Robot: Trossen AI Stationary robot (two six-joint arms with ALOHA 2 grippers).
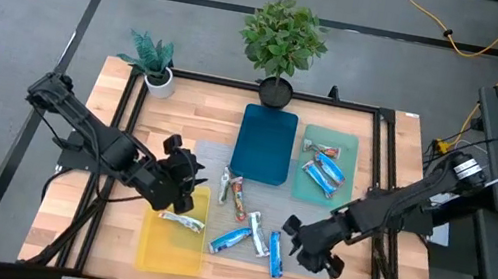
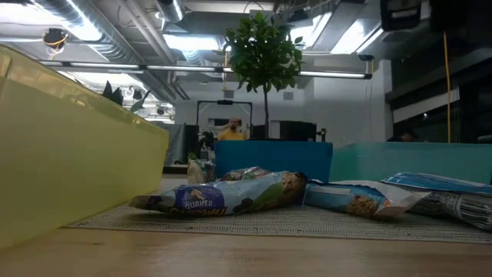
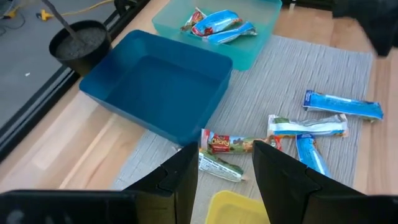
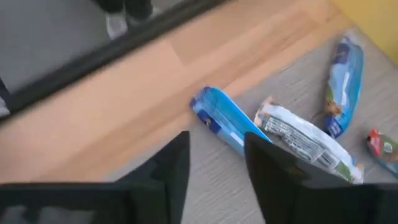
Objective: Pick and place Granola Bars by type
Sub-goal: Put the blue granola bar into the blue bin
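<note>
Several granola bars lie flat on the grey mat: a blue one, a white one, another blue one, and red-marked ones. One tan-white bar lies in the yellow tray. Blue bars lie in the teal tray. My left gripper is open above the yellow tray's far right corner, with a red-marked bar just beyond its fingertips. My right gripper is open and hovers beside the blue bar at the mat's near right.
The dark blue tray stands at the mat's far side with nothing in it. Two potted plants stand at the table's far edge. In the low view the yellow tray's wall fills the left and bars lie in front.
</note>
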